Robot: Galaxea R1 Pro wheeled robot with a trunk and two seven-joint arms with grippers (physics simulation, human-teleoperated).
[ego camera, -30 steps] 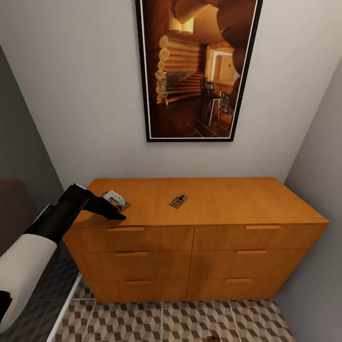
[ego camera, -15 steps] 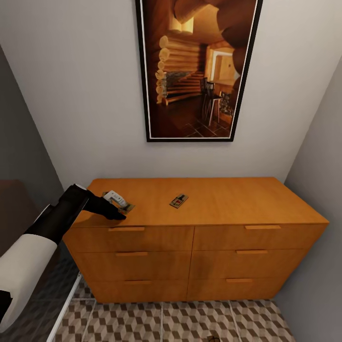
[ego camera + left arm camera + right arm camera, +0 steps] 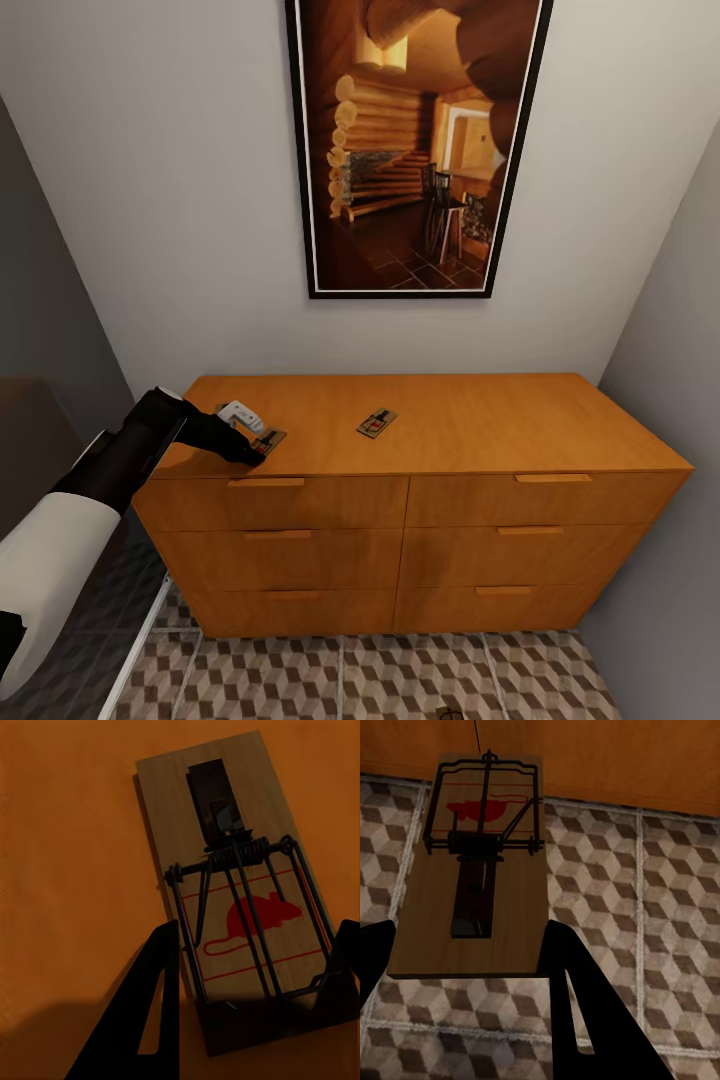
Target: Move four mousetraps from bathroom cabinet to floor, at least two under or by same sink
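Left gripper (image 3: pixel 255 945) set low over mousetrap (image 3: pixel 236 881) on cabinet (image 3: pixel 480 425) top; fingers closed on it, one each side. Right gripper (image 3: pixel 465 945) fingers closed on second mousetrap (image 3: pixel 476 870), held above bathroom floor (image 3: pixel 645 892) for placing. Third mousetrap (image 3: pixel 376 423) left further along top.
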